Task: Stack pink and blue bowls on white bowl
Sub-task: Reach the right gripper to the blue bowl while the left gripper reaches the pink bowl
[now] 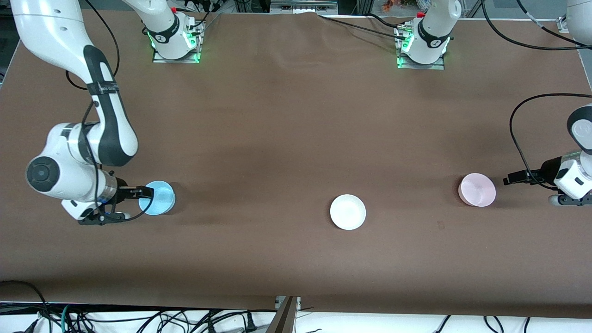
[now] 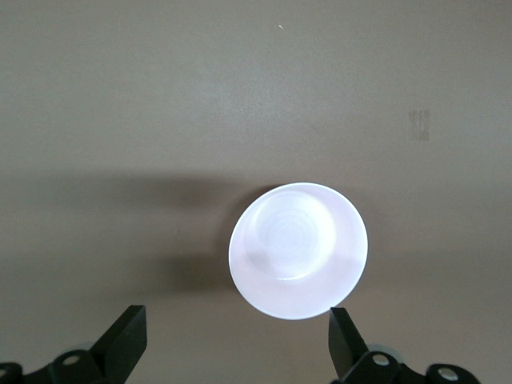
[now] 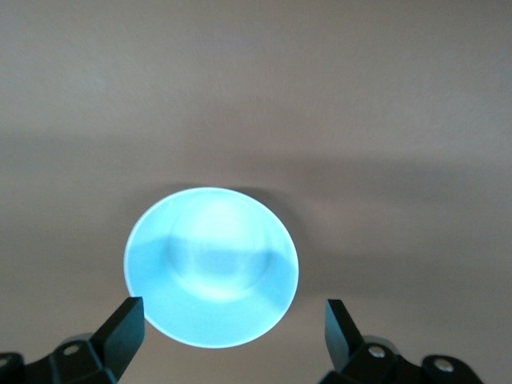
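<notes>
Right gripper (image 1: 138, 194) open, well above blue bowl (image 1: 157, 198), right arm's end. White bowl (image 1: 348, 212) mid-table, nearest camera. Left gripper (image 1: 508, 179) open, beside pink bowl (image 1: 477, 189), apart. Bowls likely light, stiff, slick plastic; pinch rim wall.

Three small round smooth bowls sit upright and well apart in a rough row on the brown worktop. The blue bowl (image 1: 157, 198) lies toward the right arm's end. The white bowl (image 1: 348, 212) sits between the other two, slightly nearer the front camera, closer to the pink one. The pink bowl (image 1: 477, 189) lies toward the left arm's end. All are empty, none stacked
</notes>
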`<act>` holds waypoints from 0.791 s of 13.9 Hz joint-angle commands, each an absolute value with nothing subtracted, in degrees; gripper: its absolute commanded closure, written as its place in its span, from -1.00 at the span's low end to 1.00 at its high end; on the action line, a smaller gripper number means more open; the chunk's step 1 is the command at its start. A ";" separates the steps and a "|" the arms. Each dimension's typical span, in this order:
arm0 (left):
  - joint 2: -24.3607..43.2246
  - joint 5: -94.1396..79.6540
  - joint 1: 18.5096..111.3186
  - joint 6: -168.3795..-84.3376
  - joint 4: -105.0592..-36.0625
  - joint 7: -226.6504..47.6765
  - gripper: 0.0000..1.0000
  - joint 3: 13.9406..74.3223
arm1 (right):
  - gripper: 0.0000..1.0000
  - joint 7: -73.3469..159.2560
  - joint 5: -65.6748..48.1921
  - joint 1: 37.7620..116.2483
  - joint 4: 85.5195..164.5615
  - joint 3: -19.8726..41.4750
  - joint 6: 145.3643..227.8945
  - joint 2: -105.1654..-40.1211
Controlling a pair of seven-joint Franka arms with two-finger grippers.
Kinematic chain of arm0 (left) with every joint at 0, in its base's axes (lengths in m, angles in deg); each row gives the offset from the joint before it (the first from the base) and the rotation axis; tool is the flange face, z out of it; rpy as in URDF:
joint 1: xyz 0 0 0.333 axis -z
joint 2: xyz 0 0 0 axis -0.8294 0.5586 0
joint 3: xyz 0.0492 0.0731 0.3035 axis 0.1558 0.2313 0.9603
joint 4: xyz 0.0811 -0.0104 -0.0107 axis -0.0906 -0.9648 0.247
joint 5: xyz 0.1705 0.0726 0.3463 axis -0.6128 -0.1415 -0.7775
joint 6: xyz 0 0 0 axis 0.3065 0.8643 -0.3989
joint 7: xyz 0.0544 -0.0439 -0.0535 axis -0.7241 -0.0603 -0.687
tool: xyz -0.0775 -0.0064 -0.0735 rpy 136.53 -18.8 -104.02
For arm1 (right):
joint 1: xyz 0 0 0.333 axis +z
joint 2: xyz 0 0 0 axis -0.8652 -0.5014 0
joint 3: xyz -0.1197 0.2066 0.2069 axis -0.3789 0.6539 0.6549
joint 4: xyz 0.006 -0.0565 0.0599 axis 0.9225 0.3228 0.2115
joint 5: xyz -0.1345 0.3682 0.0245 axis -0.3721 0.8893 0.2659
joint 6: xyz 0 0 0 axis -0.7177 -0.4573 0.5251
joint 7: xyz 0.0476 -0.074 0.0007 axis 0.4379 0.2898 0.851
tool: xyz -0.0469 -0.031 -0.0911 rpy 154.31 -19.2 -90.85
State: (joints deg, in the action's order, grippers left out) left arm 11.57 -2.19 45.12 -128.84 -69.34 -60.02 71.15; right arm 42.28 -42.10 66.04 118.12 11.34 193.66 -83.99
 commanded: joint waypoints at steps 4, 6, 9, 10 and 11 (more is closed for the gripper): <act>16.58 9.94 43.03 -132.94 -69.81 -44.56 -0.98 71.68 | -1.00 42.67 -41.90 65.97 125.68 11.42 201.86 -82.14; 17.99 11.88 43.12 -133.12 -69.81 -42.88 -0.97 71.77 | -1.00 43.10 -41.98 65.80 127.35 11.42 205.81 -82.93; 18.53 12.33 43.12 -136.10 -70.87 -42.61 -0.90 71.86 | -1.00 45.83 -41.90 65.01 127.71 11.24 208.29 -83.72; 18.88 12.33 43.12 -136.54 -70.96 -42.61 -0.88 71.86 | -1.00 46.01 -41.90 64.92 127.88 11.24 208.29 -83.81; 19.23 12.33 43.21 -136.72 -70.87 -42.61 -0.85 71.77 | -1.00 46.01 -41.90 64.92 128.06 11.24 208.38 -83.90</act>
